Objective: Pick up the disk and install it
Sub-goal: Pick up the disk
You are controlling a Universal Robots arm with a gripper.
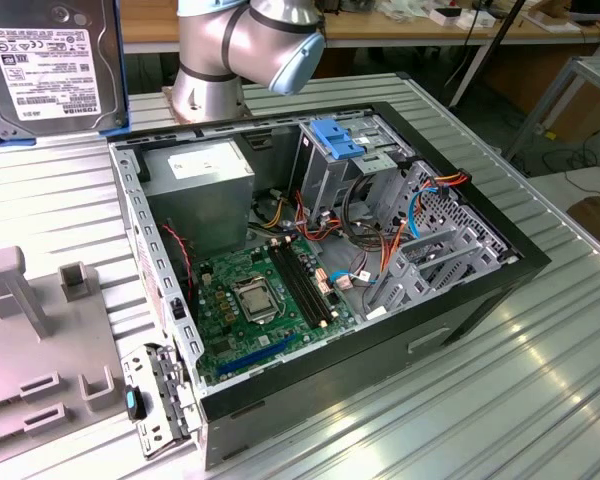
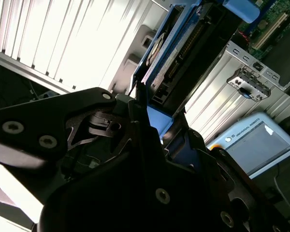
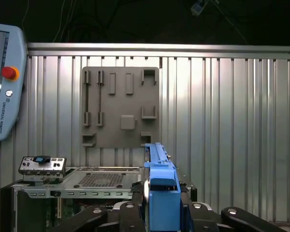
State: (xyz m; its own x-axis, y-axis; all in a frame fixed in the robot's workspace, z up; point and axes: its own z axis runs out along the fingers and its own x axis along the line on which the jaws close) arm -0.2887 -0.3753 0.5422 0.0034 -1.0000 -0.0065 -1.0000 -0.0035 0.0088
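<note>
The gripper (image 3: 162,207) has its jaws pinching the disk (image 3: 160,166), which sits edge-on in its blue carrier. In the exterior view the disk (image 1: 50,65) hangs at ten o'clock from the open computer case (image 1: 380,370). A grey fixture plate (image 1: 40,340) lies at nine o'clock of the case. Loose cables (image 1: 412,212) crowd the space beside the case's drive cage (image 1: 325,170).

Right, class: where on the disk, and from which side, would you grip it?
Grip the disk across its thin dimension, clamping the two broad flat faces and coming in from one end. In the first wrist view it stands edge-on, a narrow blue slab, and the gripper is shut on it that way, which probably leaves the far end free.
</note>
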